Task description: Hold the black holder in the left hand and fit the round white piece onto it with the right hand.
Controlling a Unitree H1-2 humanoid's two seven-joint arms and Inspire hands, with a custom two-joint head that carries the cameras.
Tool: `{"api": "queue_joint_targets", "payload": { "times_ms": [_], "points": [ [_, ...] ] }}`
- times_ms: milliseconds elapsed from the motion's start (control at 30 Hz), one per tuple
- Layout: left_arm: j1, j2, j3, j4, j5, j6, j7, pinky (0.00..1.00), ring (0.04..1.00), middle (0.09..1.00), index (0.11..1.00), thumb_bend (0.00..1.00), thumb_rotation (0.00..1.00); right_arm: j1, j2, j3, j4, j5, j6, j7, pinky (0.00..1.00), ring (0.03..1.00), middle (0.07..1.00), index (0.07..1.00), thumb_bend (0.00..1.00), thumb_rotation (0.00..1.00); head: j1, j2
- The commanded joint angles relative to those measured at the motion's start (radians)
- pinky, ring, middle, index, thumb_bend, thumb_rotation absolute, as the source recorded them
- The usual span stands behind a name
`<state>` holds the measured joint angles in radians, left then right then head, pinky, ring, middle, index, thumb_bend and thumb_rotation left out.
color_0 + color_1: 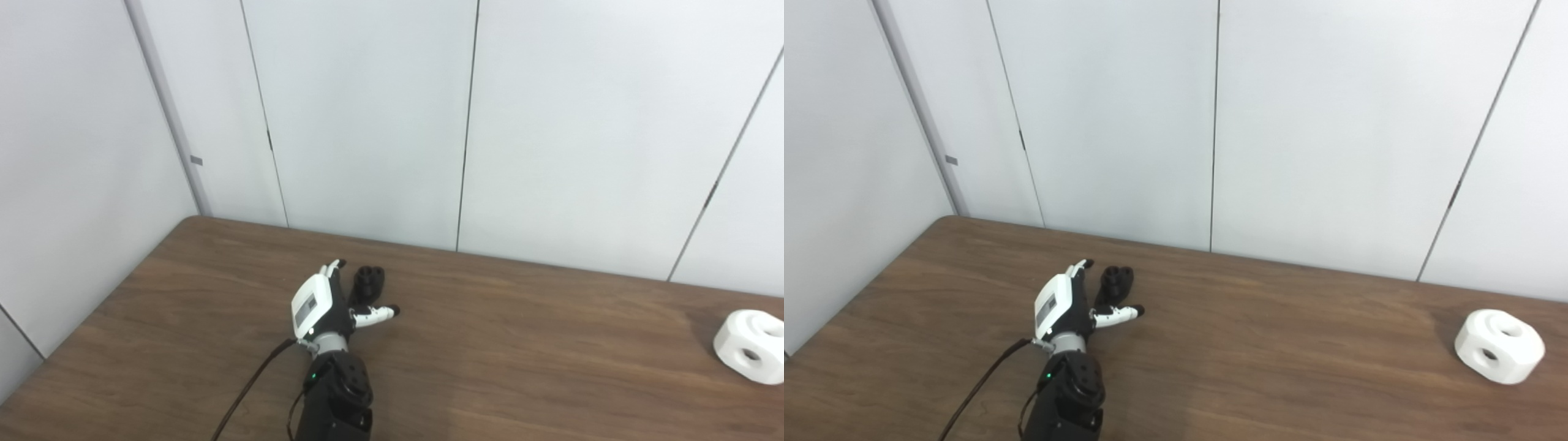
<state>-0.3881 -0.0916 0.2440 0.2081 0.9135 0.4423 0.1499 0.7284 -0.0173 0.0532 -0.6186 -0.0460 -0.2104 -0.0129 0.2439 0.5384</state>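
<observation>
Brown worktop (490, 367) carries everything: left robot hand (324, 303) spread beside the black holder (369, 282), not gripping, round white piece (1499, 346) far to its right, untouched, fitting undone.

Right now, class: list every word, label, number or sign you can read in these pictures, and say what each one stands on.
No text can be read.
left hand: a grey label on its white back, too small and blurred to read.
black holder: no marking visible.
round white piece: no marking visible.
wall panels: a small grey plate, nothing readable.
</observation>
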Motion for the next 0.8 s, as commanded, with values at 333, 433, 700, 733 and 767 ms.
{"api": "queue_joint_targets", "payload": {
  "times_ms": [333, 433, 700, 733, 767],
  "points": [
    [0.028, 0.05, -0.016, 0.049, -0.062, 0.027, 0.03, 0.61, 0.846, 0.841, 0.586, 0.97, 0.16, 0.014, 0.016, 0.002, -0.018, -0.004, -0.041, -0.01, 0.64, 0.777, 0.782, 0.77, 0.32, 0.65, 0.009, 0.001],
    [0.033, 0.054, -0.022, 0.054, -0.068, 0.027, 0.032, 0.64, 0.862, 0.849, 0.562, 0.97, 0.17, 0.014, 0.015, -0.002, -0.02, -0.011, -0.041, -0.011, 0.63, 0.772, 0.779, 0.767, 0.31, 0.64, 0.009, 0.002],
    [0.038, 0.053, -0.028, 0.071, -0.09, 0.027, 0.048, 0.73, 0.927, 0.931, 0.816, 0.99, 0.15, 0.026, 0.017, -0.003, -0.031, -0.015, -0.041, -0.012, 0.64, 0.774, 0.781, 0.766, 0.31, 0.62, -0.004, 0.011],
    [0.038, 0.049, -0.025, 0.073, -0.082, 0.027, 0.044, 0.73, 0.933, 0.938, 0.84, 0.99, 0.16, 0.028, 0.019, -0.002, -0.033, -0.018, -0.041, -0.013, 0.63, 0.771, 0.78, 0.765, 0.31, 0.63, -0.004, 0.011],
    [0.039, 0.046, -0.022, 0.073, -0.078, 0.028, 0.041, 0.74, 0.948, 0.952, 0.849, 0.98, 0.16, 0.03, 0.02, -0.002, -0.034, -0.019, -0.04, -0.013, 0.63, 0.768, 0.778, 0.763, 0.31, 0.63, -0.006, 0.012]
  ]
}}
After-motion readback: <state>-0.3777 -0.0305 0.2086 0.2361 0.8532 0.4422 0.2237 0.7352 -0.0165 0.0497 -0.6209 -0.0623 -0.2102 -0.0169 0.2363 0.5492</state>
